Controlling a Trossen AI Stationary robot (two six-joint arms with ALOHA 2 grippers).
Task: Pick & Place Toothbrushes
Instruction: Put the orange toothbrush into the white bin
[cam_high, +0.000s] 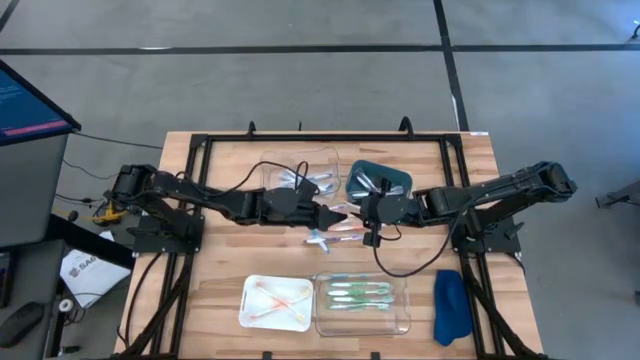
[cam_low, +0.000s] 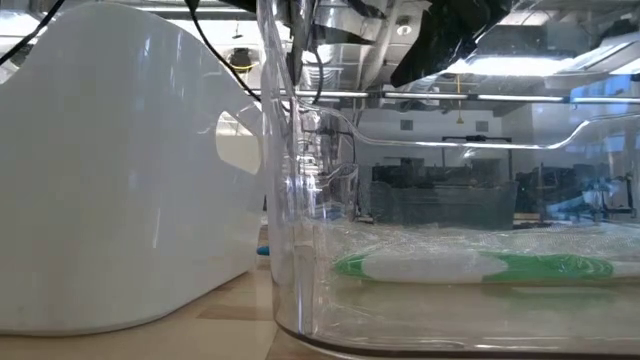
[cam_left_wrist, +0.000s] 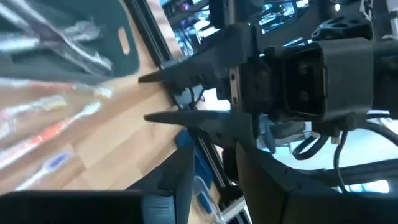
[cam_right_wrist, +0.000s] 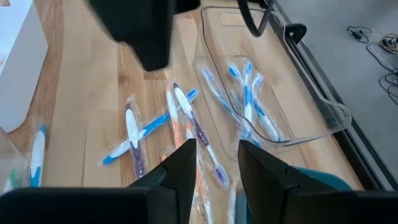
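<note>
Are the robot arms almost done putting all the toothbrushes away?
Not yet, about halfway. Green toothbrushes already lie in the clear tray, orange ones in the white tray, blue ones in another clear tray. The left gripper and right gripper hover open, empty. A loose pile waits on the table.

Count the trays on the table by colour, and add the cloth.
White tray: 1
Clear trays: 2, far and near
Dark teal tray: 1
Blue cloth: 1
Total: 5
</note>
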